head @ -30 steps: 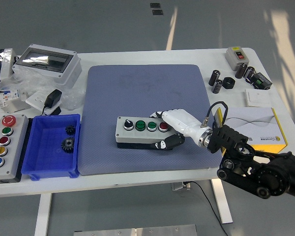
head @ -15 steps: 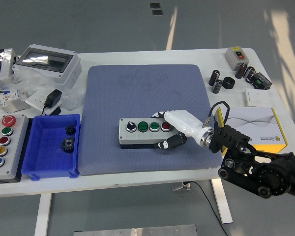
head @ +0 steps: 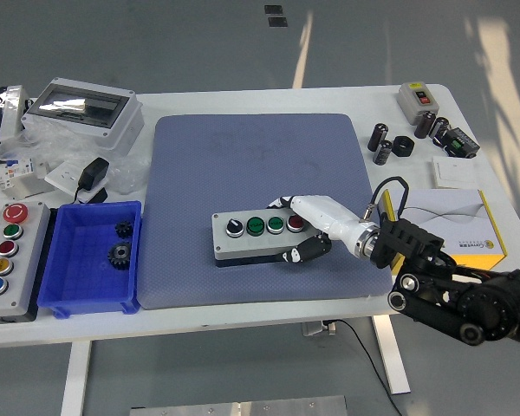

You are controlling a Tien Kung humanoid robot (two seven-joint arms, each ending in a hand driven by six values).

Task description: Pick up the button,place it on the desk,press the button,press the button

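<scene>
— Where is the grey four-button control box?
— It lies on the blue-grey padded mat on the white desk, at the mat's lower middle.
— And the white-and-black right hand?
— Its fingers are closed around the box's right end, thumb on the near side.
</scene>
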